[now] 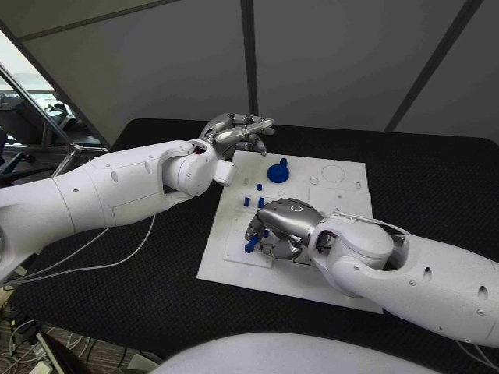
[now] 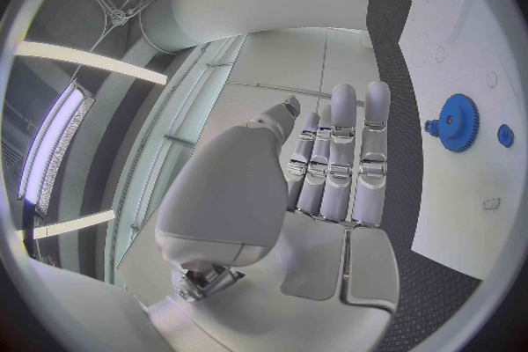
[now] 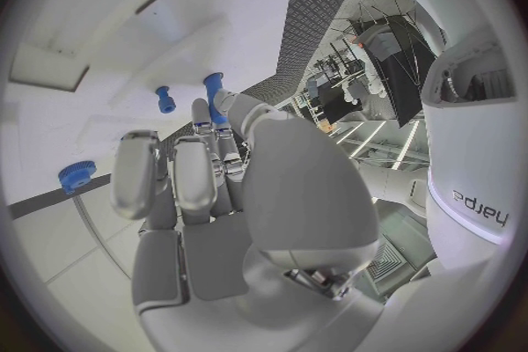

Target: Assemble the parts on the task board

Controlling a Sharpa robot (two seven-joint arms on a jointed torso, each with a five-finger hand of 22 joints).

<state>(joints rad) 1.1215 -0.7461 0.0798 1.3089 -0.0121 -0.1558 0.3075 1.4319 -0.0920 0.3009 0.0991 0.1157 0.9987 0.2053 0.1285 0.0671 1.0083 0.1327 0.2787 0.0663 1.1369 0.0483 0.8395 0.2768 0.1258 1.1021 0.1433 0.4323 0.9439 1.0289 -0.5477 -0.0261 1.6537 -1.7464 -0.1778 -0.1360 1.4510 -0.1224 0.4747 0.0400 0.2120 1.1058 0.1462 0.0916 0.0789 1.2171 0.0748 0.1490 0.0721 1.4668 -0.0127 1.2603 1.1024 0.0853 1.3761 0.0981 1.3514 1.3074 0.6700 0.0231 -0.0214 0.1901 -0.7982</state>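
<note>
The robot appeared to be in the middle of picking up or seating a small blue part. Its right hand (image 1: 281, 226) hung low over the near left part of the board (image 1: 337, 204), fingers curled down around a blue peg (image 1: 252, 245). In the right wrist view a blue peg (image 3: 214, 97) stood at the fingertips (image 3: 201, 114), seemingly pinched, though whether it was firmly held could not be told. The left hand (image 1: 236, 131) hovered off the board's far left corner, fingers straight and close together, holding nothing. A blue gear (image 1: 277, 172) sat on the far part of the board, and three short pegs (image 1: 254, 201) stood between it and the right hand. The next move likely called for opening the right hand and leaving the peg where it stood. The peg lay near the board's left edge, where little margin remained; the board's right side and the black table (image 1: 429, 167) beyond offered open room.
</note>
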